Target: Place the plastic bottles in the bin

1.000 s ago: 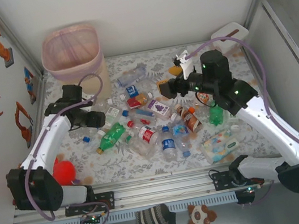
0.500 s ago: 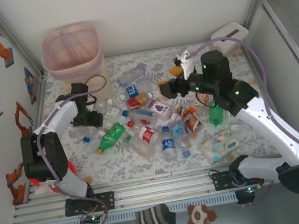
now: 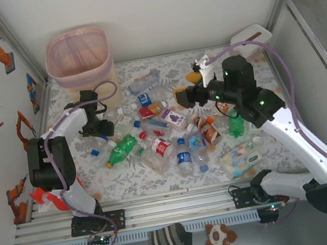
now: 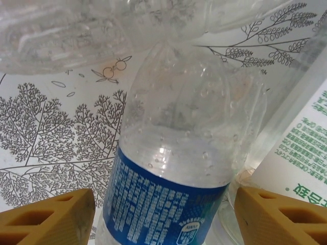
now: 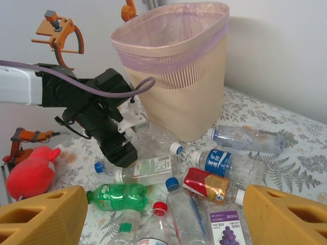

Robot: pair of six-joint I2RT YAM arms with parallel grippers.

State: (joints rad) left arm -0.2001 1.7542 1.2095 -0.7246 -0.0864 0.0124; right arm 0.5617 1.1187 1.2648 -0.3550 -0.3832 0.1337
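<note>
Several plastic bottles (image 3: pixel 152 130) lie scattered on the leaf-patterned table, among them a green one (image 3: pixel 122 148) (image 5: pixel 120 196) and a red-labelled one (image 5: pixel 209 185). The bin (image 3: pixel 77 58) (image 5: pixel 179 76), beige with a pink liner, stands at the far left corner. My left gripper (image 3: pixel 102 130) (image 4: pixel 164 198) (image 5: pixel 116 150) is down at the pile's left edge, open, with its yellow fingers either side of a clear bottle with a blue label (image 4: pixel 168 209); a narrow gap shows on each side. My right gripper (image 3: pixel 179 97) (image 5: pixel 164 196) hangs open above the pile, holding nothing.
A pastel wipes pack (image 3: pixel 242 158) lies at the near right and a white tissue box (image 3: pixel 251 38) at the far right corner. A red plush toy (image 3: pixel 45 196) (image 5: pixel 30 173) sits by the left arm's base. A purple grape carton (image 3: pixel 174 117) (image 5: pixel 225 227) lies among the bottles.
The left arm has folded up, its elbow rising from near the table's front-left, while its gripper came down low over the blue-labelled bottle. The right arm has barely moved.
</note>
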